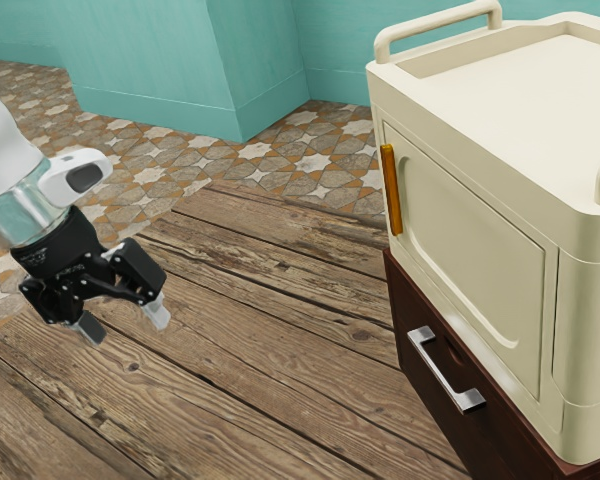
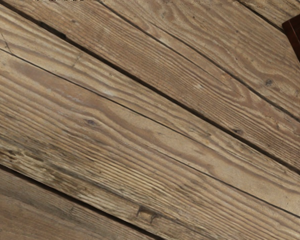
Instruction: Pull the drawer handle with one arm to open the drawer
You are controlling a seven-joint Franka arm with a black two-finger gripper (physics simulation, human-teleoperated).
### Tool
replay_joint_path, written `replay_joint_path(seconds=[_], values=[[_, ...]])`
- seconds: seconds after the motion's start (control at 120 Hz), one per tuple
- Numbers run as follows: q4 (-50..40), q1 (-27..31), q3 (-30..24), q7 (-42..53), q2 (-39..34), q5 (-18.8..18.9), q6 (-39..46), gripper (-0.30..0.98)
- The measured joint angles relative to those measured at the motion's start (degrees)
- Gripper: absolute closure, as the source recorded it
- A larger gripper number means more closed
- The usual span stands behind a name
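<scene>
Gripper (image 1: pixel 125 322) observed at the exterior view's left, above the plank counter (image 1: pixel 270 345), with its jaws spread apart and nothing between them. The hand is tilted, fingertips directed downward and toward the exterior view's right. Drawer handle (image 1: pixel 443 372), a silver bar, is located at the exterior view's right, on the front of a dark brown drawer unit (image 1: pixel 416 385); it runs at a slant across that front, one end farther and the other nearer. Gripper and handle are well apart, with bare planking between them in the exterior view; no contact is made. A small dark recess is noted in the brown front, just beside the handle. Set on top of the brown unit is a cream cabinet (image 1: pixel 500 180), bearing a flat door with an upright orange handle (image 1: pixel 391 190) along its far edge. A raised cream rail (image 1: pixel 435 22) is fitted at the cabinet's top, on the far side. Patterned tile floor (image 1: pixel 280 160) and turquoise walls (image 1: pixel 160 60) lie beyond the counter. The wrist view records grained boards divided by dark seams, and a corner of something dark brown at the edge.
</scene>
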Motion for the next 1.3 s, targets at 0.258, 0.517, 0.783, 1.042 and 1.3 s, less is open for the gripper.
replay_joint_path(seconds=[0.258, 0.517, 0.783, 1.042, 1.3], values=[[-12.64, -2.37, -5.43, -5.34, 0.18, -6.79, 24.77, 0.0], [-12.84, -1.11, -10.55, -9.07, -3.36, -2.77, 27.24, 0.0], [-14.34, -4.22, -14.1, -14.55, 0.67, -12.77, 33.4, 0.0], [-15.28, -8.87, -14.18, -19.26, 4.31, -20.28, 42.43, 0.0], [-14.85, -9.6, -15.91, -22.33, 7.91, -21.84, 46.8, 0.0]])
